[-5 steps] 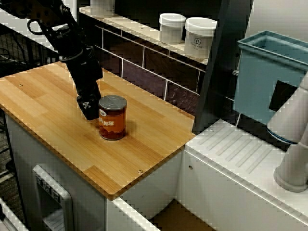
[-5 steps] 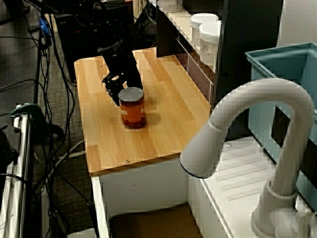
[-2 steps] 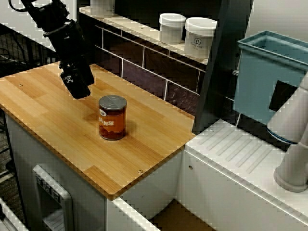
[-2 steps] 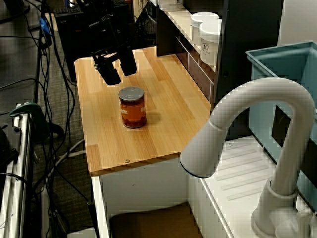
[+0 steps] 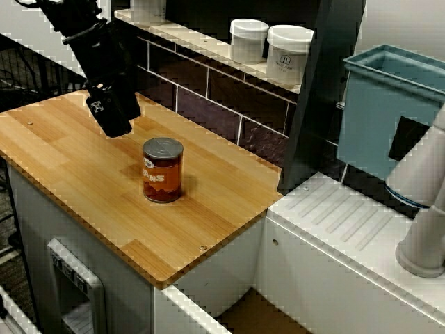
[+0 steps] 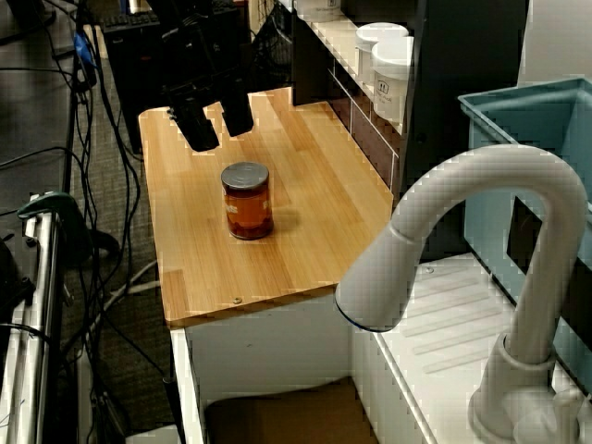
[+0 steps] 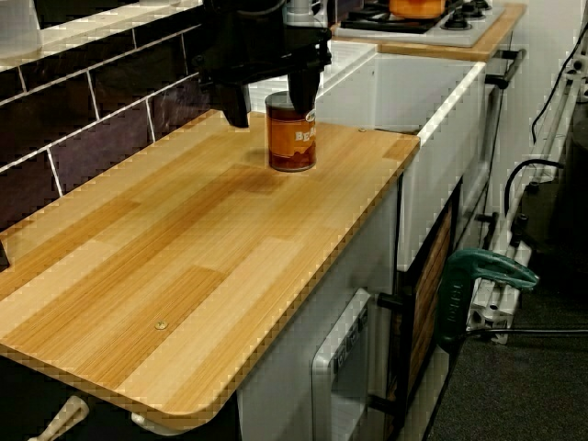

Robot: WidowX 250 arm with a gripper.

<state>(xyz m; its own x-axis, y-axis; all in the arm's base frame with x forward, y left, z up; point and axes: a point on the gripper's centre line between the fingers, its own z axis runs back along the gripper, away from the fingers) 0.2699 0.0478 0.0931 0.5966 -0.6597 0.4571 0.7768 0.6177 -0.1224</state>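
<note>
Writing first: on the can (image 5: 163,170) only the white letters "ANS" can be read, set on an orange-red label; the rest is wrapped out of sight. In the low view along the counter a few white letters are shown too, but they're too blurry to be made out. A small white mark is seen on the black gripper (image 6: 217,129), not readable. A round logo is printed on 1 of the 2 white jars (image 5: 288,54) on the shelf, too small to be read.

Pose: the arm is slanted down from the top left in the high view, with the gripper pointed at the wooden counter (image 5: 62,153) and held up off it. In the view past the tap (image 6: 444,240), the 2 fingers (image 6: 198,129) are spread wide with nothing between them. So it's wide and nothing is gripped.

The can is stood upright near the middle of the counter, grey lid up, and nothing is touching it. The gripper is hung near it, toward the counter's far end from the sink, higher than the lid and apart from it. In the low view 1 finger is lined up in front of the can's top, but that's only overlap.

A blue bin (image 5: 389,111) is parked by the sink, well apart from the can.
</note>
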